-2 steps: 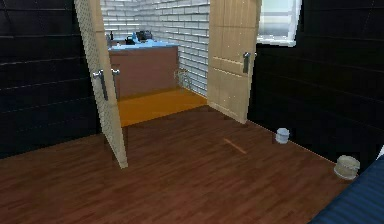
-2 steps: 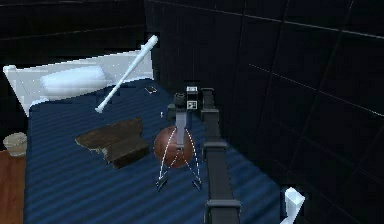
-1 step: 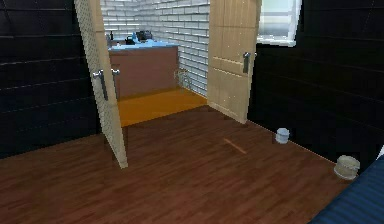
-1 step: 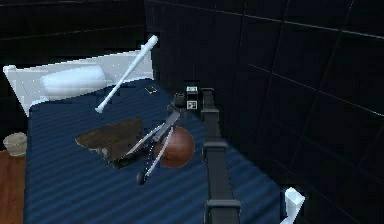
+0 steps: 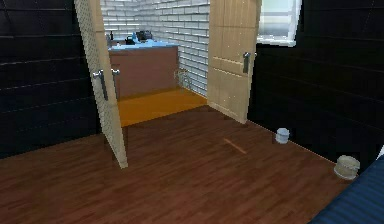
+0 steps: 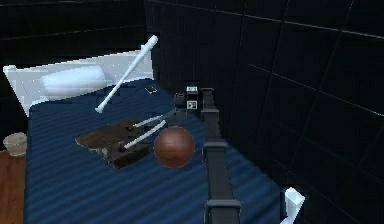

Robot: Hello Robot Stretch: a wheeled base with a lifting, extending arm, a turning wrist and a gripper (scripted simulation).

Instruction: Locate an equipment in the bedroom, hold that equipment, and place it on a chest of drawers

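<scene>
In the forward view, a light wooden door (image 5: 108,85) stands open at the left, over a dark wooden floor (image 5: 190,170). Through the doorway there is a brown counter (image 5: 145,68) in front of a white brick wall (image 5: 180,25). A second light wooden door (image 5: 233,55) stands at the right of the doorway. Further right, a small pale cup-shaped thing (image 5: 283,135) and a low pale tub (image 5: 347,167) stand on the floor near the dark wall.

In the arm side view, a small round basket (image 6: 14,143) is on the floor at the left, beside a bed with a dark blue striped cover (image 6: 60,180). A white pillow (image 6: 70,82) lies at its head. A long white baseball bat (image 6: 128,72) leans from the cover up against the headboard, right of the pillow. Nearer, a flat dark brown thing (image 6: 100,140) lies on the cover and the gripper (image 6: 135,138) is at it; I cannot tell whether it holds anything. Just right of it, a round brown ball (image 6: 174,147) rests on the cover, beside the dark square arm (image 6: 218,175).
</scene>
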